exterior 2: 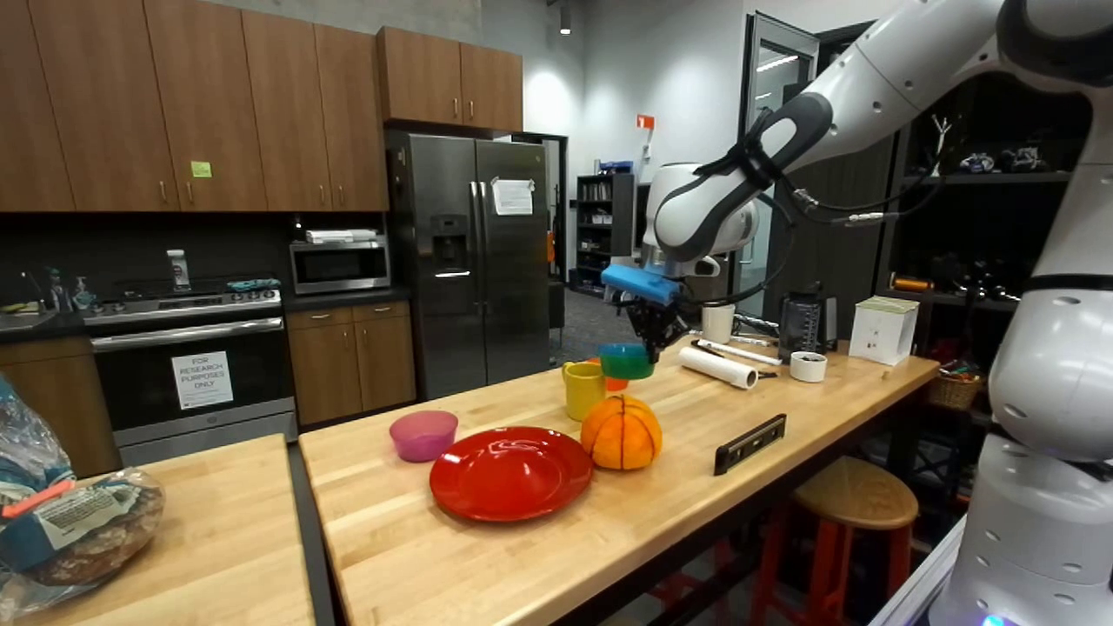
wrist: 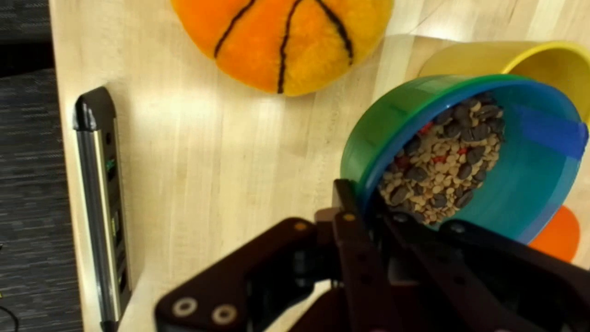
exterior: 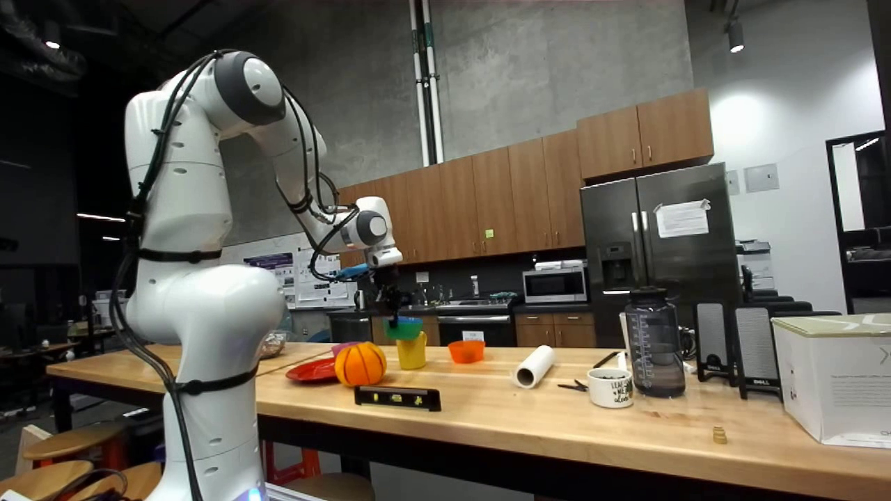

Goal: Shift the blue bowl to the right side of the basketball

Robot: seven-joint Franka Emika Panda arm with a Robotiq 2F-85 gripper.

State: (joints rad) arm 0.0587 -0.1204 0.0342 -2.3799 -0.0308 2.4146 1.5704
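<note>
The hand (wrist: 364, 203) is pinching the rim of the blue bowl (wrist: 521, 175) and holds it up above the bench (exterior 2: 400, 556). Part of the hand is outside the bowl and part is inside. The bowl looks green on the outside and blue on the inside, with a strip of blue tape (wrist: 551, 131) by the rim. In it is a heap of tiny tan and dark brown bits (wrist: 440, 170), with a few red ones. In an exterior view, the bowl is to the right of the basketball (exterior: 360, 364) and farther back, and it hides a bit of the yellow cup (exterior: 412, 353). The basketball is orange with dark lines and sits on the bench just beside a shiny red plate (exterior 2: 511, 474) on its left. I cannot tell if those two touch. A pink bowl (exterior 2: 423, 435) is on the far side of the plate. To the right of the cup is an orange bowl (exterior: 466, 351). A black level (exterior: 397, 398) is by the near edge of the bench, to the right of the ball. Farther right are a white paper roll (exterior: 534, 367), a white mug (exterior: 610, 388) and a tall dark bottle (exterior: 656, 348).
</note>
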